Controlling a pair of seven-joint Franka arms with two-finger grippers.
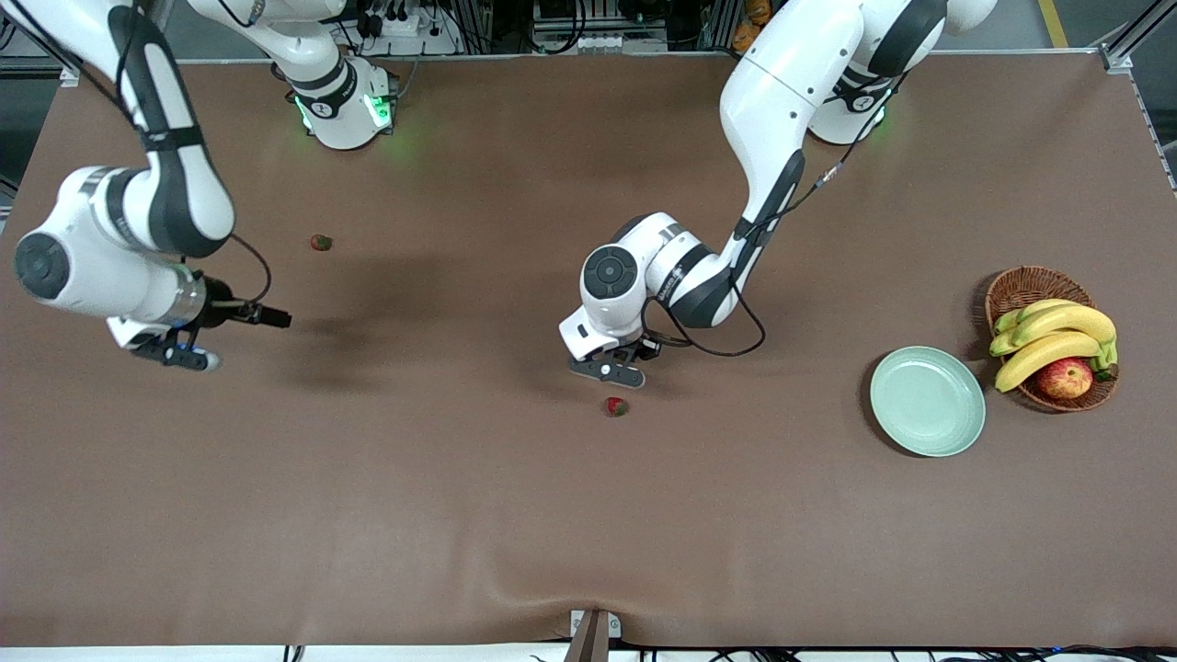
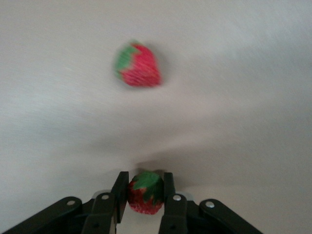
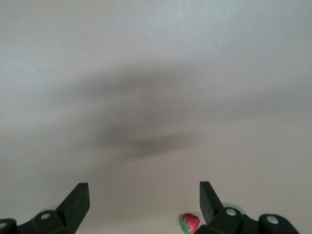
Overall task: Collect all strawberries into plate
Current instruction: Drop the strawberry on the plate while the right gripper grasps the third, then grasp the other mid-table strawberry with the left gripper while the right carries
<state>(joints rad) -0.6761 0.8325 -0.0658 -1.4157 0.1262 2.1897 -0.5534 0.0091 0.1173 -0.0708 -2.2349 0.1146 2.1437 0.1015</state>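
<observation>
The left gripper (image 2: pixel 145 192) is sitting low over the middle of the table (image 1: pixel 460 515), its fingers (image 2: pixel 119 191) closing on a strawberry (image 2: pixel 145 197) between them. A second strawberry (image 1: pixel 616 406) is lying on the table just beside that gripper, nearer the front camera. A third strawberry (image 1: pixel 321 242) is resting toward the right arm's end. The right gripper (image 3: pixel 145 202) is hovering above the table there, fingers spread wide and holding nothing. The plate (image 1: pixel 927 401) is sitting bare toward the left arm's end, just beside a basket (image 1: pixel 1030 285) holding bananas (image 1: pixel 1053 336) and an apple (image 1: pixel 1064 378).
</observation>
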